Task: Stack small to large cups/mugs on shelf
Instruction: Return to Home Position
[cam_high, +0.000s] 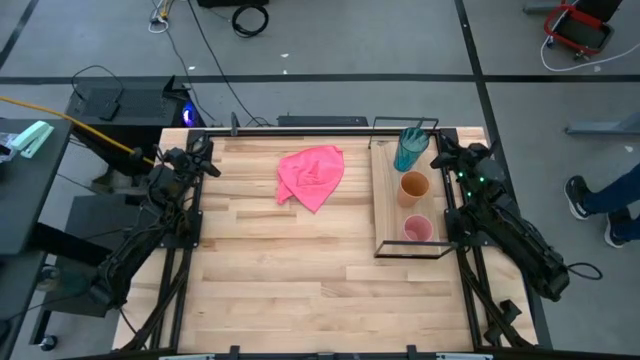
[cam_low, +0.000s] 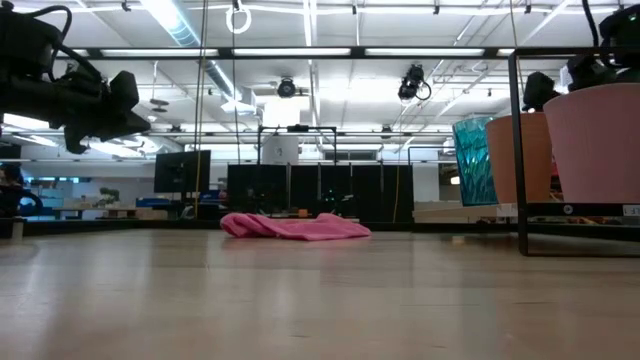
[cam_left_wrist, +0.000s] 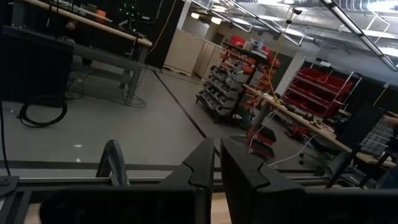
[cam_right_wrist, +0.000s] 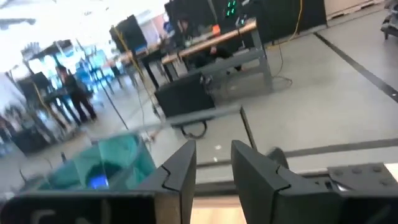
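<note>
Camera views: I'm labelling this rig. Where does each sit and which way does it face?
High: overhead, straight down on table, both arms, shelf.
Low: tabletop height, level across; pink cloth, left arm above.
Left wrist: past left gripper into room.
Right wrist: past right gripper toward teal cup.
Shared: teal cup in high, low, right wrist.

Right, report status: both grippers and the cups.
Left gripper shut, empty, back-left of table. Right gripper open, empty, near teal cup. Pink cup, orange cup, teal cup in row on shelf. Pink cloth mid-table, clear of shelf.
</note>
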